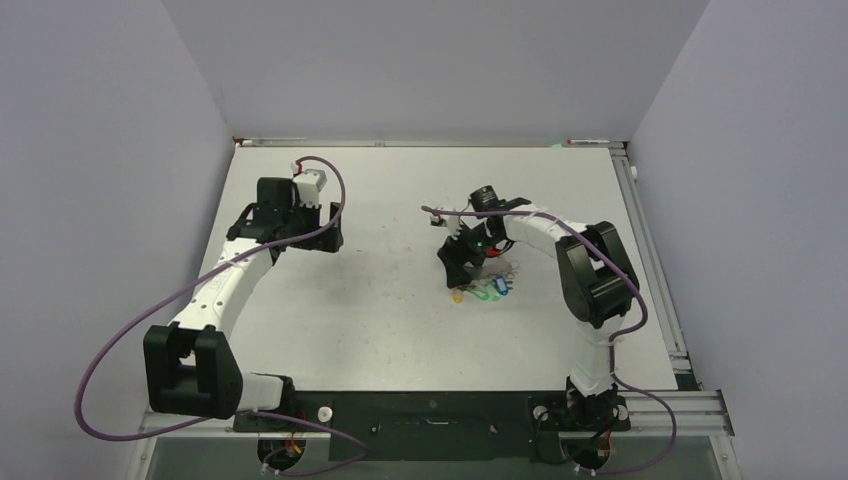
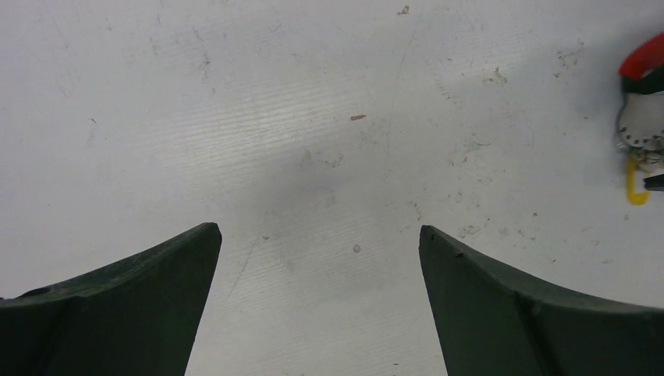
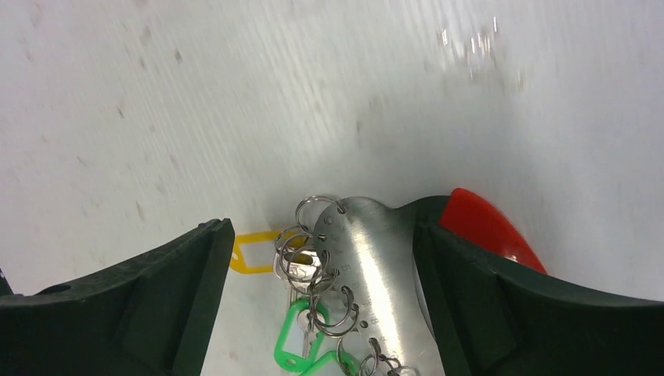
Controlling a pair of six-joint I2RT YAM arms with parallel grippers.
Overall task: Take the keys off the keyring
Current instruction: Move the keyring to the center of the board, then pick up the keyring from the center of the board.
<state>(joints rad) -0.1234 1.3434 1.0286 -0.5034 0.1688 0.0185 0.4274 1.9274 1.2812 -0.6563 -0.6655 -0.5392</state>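
Observation:
The keyring (image 3: 376, 266) is a curved silver metal plate with a row of holes and a red plastic strap (image 3: 485, 227). Small split rings hang from its holes. They carry the keys (image 3: 301, 270), with a yellow tag (image 3: 249, 252) and a green tag (image 3: 291, 345) lying on the table. My right gripper (image 3: 321, 231) stands open astride the plate. Its right finger is close against the plate's edge, and its left finger is apart from the rings. From above, the right gripper (image 1: 463, 258) hangs over the keys (image 1: 487, 290). My left gripper (image 2: 319, 229) is open over bare table, far left of the keyring (image 2: 644, 86).
The white table (image 1: 400, 310) is scuffed and stained. Grey walls close it in on three sides, and a metal rail (image 1: 650, 260) runs along its right edge. A purple cable (image 1: 445, 213) loops near the right wrist.

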